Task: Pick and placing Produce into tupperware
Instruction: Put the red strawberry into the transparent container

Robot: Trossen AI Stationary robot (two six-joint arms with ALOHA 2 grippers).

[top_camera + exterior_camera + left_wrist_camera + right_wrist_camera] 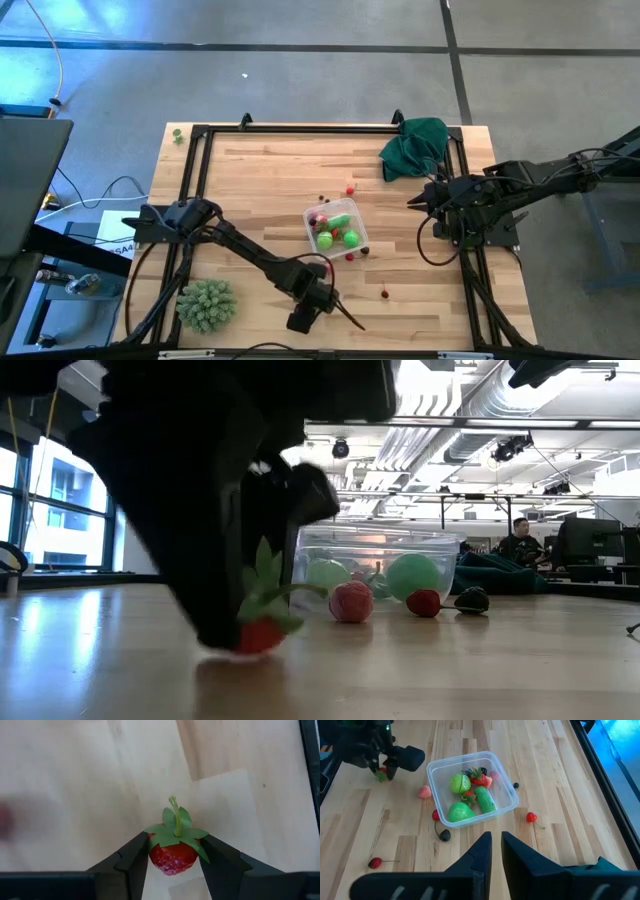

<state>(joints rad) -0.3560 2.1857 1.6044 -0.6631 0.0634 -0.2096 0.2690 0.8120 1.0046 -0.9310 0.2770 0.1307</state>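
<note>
**Left gripper clamps a toy strawberry at the worktop's near edge**

The left arm reaches from its base at the left edge of the wooden worktop [250, 175] diagonally toward the near edge, elbow bent, wrist tipped down. Its left gripper [175, 862] sits low over the wood, near the middle of the near edge, and its two dark fingers [132, 860] press on either side of a small red toy strawberry [172, 856] with a green leafy cap and stem. In the low view the strawberry [260, 632] sits at or just above the wood under the dark gripper body; whether it touches, I cannot tell.

The clear tupperware [312, 216] stands at the middle of the worktop, holding two rounded bright green pieces [460, 784], a long green one [485, 800] and a red strawberry piece [480, 779]. Loose produce lies around it: a pink berry [424, 792], a red cherry [532, 817], a dark piece [444, 835] and another cherry [375, 863] farther toward the near edge.

The right arm is extended in from the right edge, held above the wood, its right gripper [494, 845] aimed at the tupperware with the jaws only narrowly apart and holding nothing.

A dark green cloth [415, 145] lies at the far right corner; a spiky pale-green ball [207, 304] rests at the near left corner.
</note>
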